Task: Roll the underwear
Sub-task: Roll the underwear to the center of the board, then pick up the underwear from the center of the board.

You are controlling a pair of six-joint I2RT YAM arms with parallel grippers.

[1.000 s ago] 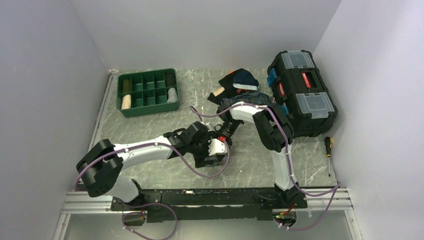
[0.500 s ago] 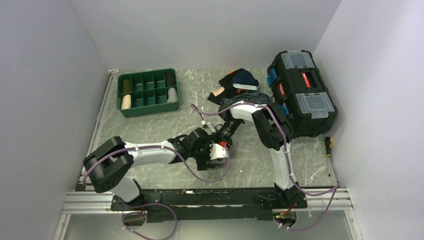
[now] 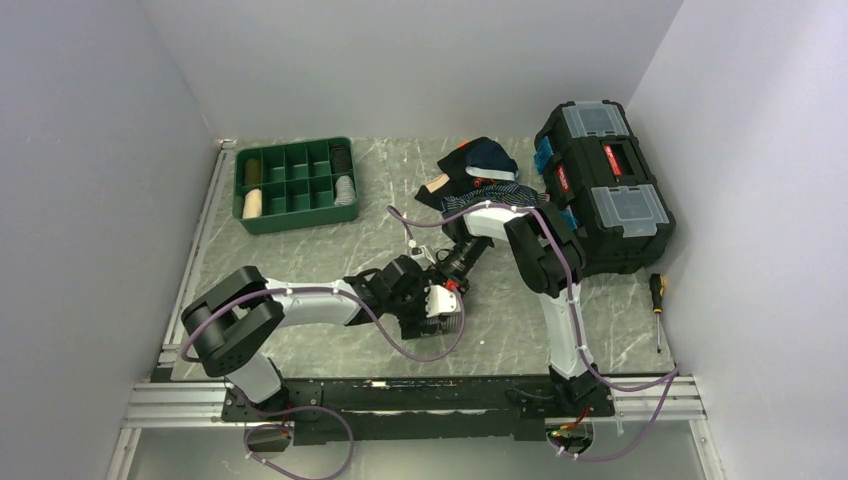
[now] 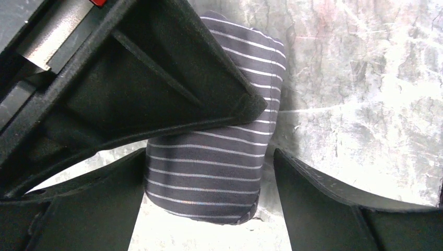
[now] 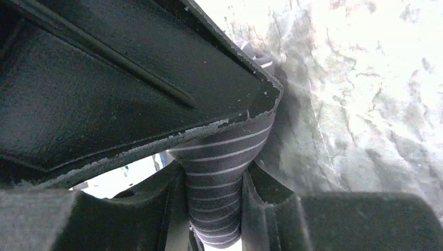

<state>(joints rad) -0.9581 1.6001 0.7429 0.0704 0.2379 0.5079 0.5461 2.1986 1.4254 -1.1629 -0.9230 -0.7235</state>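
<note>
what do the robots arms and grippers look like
Both the left arm and right arm have white links with bulky black joints, and a purple cable loops loosely along each. The fingers are matte black ribbed wedges; one edge in the right wrist view is chipped pale.

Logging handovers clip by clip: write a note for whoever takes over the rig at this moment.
The left gripper: jaws open, straddling the grey pinstriped cloth underwear.
The right gripper: jaws shut on the underwear, pinching the cloth narrow.
Where: the underwear lies as a compact bundle on the grey marbled table, mid-table between the two arms.
Done: the cloth looks largely rolled up.
Left: probably tighten or finish the roll, then release. How neat the roll is cannot be told, since the arms cover it from above.
</note>
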